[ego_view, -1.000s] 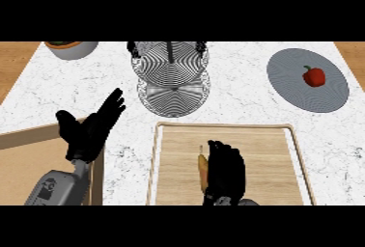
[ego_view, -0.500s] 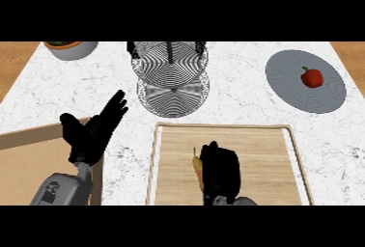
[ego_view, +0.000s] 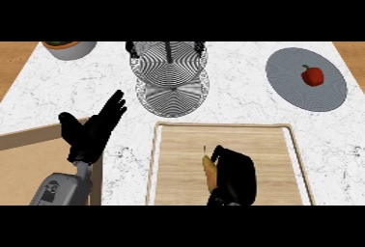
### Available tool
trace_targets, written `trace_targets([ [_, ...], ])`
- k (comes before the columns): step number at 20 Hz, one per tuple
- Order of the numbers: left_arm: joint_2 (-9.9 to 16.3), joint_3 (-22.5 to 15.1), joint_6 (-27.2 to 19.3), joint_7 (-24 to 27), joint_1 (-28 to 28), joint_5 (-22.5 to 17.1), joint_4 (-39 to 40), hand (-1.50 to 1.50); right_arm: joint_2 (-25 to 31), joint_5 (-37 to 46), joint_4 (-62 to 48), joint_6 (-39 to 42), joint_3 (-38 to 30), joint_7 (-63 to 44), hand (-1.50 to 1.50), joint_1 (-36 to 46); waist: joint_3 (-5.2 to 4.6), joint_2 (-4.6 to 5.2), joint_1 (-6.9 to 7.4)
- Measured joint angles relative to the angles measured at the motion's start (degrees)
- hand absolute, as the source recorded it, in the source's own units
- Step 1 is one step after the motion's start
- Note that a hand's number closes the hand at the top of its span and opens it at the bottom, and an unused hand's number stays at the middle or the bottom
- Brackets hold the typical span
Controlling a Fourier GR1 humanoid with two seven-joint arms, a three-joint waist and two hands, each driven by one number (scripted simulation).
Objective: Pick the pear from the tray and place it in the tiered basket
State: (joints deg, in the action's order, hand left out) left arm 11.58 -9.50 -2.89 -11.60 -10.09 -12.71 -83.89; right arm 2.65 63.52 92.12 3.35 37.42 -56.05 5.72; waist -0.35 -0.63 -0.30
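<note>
On the wooden tray [ego_view: 264, 144] at the lower middle lies the yellow-brown pear [ego_view: 209, 172], its stem pointing away from me. My right hand [ego_view: 235, 174] covers the pear's right side, fingers curled round it, so only a strip of the fruit shows. The wire tiered basket [ego_view: 170, 77] stands at the top centre, two round tiers one above the other, apart from both hands. My left hand [ego_view: 91, 129] rests open at the left, fingers up, holding nothing.
A grey plate [ego_view: 296, 91] with a red bell pepper [ego_view: 312, 75] sits at the upper right. A bowl [ego_view: 69, 48] stands at the top left corner. A wooden board [ego_view: 28, 164] edge shows at the lower left under my left forearm.
My right hand has shifted slightly right, showing more of the pear. The left hand has stayed in about the same place.
</note>
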Motion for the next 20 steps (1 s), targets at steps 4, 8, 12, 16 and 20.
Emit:
trace_targets([
  [4,0.51,1.27,1.16,-1.28,-0.59,-0.66,-0.41,0.00,-0.02,1.32,5.95,-1.50,-0.59,-0.92,1.50,-3.22,0.20,0.28,-0.07],
  [8,0.40,1.34,0.85,-1.71,0.28,-0.30,-1.65,0.00,-0.98,1.96,15.32,-2.28,-1.33,-2.40,1.50,-5.04,0.27,0.30,-0.20],
  [12,0.47,1.59,1.13,-1.57,0.57,-0.07,-1.85,0.00,-1.76,4.89,26.22,-1.17,0.90,-4.75,1.50,-3.73,0.28,0.28,-0.23],
  [16,-0.22,1.05,0.70,-1.45,1.17,0.95,-2.26,0.00,-2.03,7.99,35.75,2.55,0.73,-5.89,1.50,0.88,0.28,0.33,-0.06],
  [20,-0.88,0.91,0.80,-1.56,0.89,1.34,-2.23,0.00,-2.02,9.04,41.18,7.43,0.64,-8.31,1.50,9.39,0.25,0.38,0.20],
])
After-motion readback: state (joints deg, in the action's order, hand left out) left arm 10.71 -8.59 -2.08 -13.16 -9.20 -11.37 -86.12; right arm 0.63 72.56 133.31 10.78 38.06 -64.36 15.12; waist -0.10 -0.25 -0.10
